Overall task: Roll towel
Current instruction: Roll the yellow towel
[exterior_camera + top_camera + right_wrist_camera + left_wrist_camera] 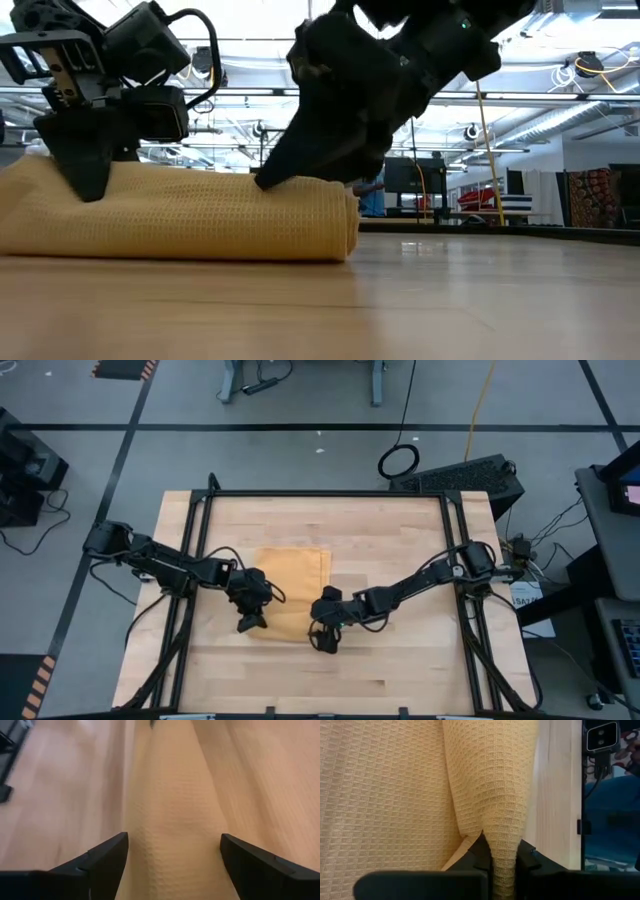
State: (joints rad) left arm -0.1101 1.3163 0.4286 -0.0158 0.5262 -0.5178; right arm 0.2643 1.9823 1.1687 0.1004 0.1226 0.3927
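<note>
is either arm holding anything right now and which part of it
The left gripper pinches the towel by its rolled near edge. The right gripper has open jaws astride the roll, holding nothing.

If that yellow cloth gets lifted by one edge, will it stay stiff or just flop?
The orange-yellow waffle-weave towel would probably flop: where the left tool pinches it, it bunches into a soft fold. Its rolled edge sags rounded on the wooden table, so it looks light, and the textured weave is unlikely to slip.
</note>
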